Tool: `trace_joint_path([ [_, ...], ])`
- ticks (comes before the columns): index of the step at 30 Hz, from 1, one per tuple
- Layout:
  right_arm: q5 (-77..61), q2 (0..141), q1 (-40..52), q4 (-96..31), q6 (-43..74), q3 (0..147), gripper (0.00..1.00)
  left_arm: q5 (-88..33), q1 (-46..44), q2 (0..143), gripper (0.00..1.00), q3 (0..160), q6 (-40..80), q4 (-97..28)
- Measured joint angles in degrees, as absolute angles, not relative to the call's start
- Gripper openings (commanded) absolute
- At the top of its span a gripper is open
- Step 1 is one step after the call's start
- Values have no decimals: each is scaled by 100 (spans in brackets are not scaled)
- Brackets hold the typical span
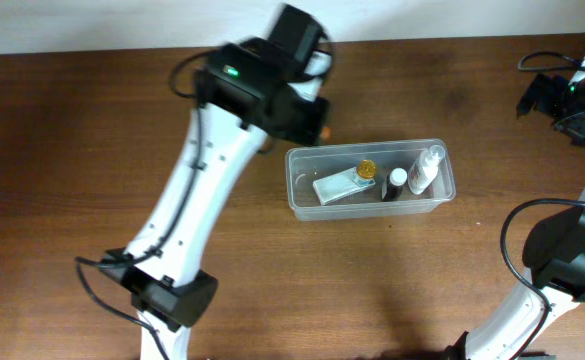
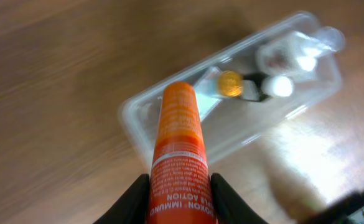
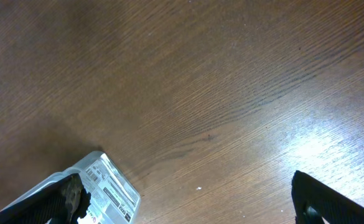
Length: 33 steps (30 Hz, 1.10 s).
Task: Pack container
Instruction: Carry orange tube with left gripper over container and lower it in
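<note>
The container (image 1: pixel 302 205) is a clear rectangular tub on the wooden table, and it also shows in the left wrist view (image 2: pixel 145 106). It holds a grey packet (image 1: pixel 337 187), a gold-capped item (image 1: pixel 367 169), a dark bottle with a white cap (image 1: pixel 396 183) and a white spray bottle (image 1: pixel 424 170). My left gripper (image 2: pixel 178 180) is shut on an orange tube (image 2: pixel 180 124) and holds it above the container's left end. In the overhead view the left gripper (image 1: pixel 310 118) is just above and left of the tub. My right gripper (image 3: pixel 185 186) is open and empty at the far right (image 1: pixel 557 100).
A white label shows in the right wrist view by my right gripper's left finger. The left arm (image 1: pixel 197 190) stretches diagonally from the front left to the tub. The right arm (image 1: pixel 562 260) stands at the table's right edge.
</note>
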<state>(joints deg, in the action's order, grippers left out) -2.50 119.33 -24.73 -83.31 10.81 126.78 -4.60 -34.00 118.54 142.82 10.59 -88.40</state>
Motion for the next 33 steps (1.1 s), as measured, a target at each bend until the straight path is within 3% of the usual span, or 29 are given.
trace_joint_path([
  [10, -250, 11933, -2473, -8331, 1076, 12678, 98, -336, -4340, 11994, 30, 14282, 1059, -8739],
  [33, -250, 11933, -2473, -8331, 1079, 12678, 98, -292, -4359, 13684, 31, 14282, 1057, -8882],
])
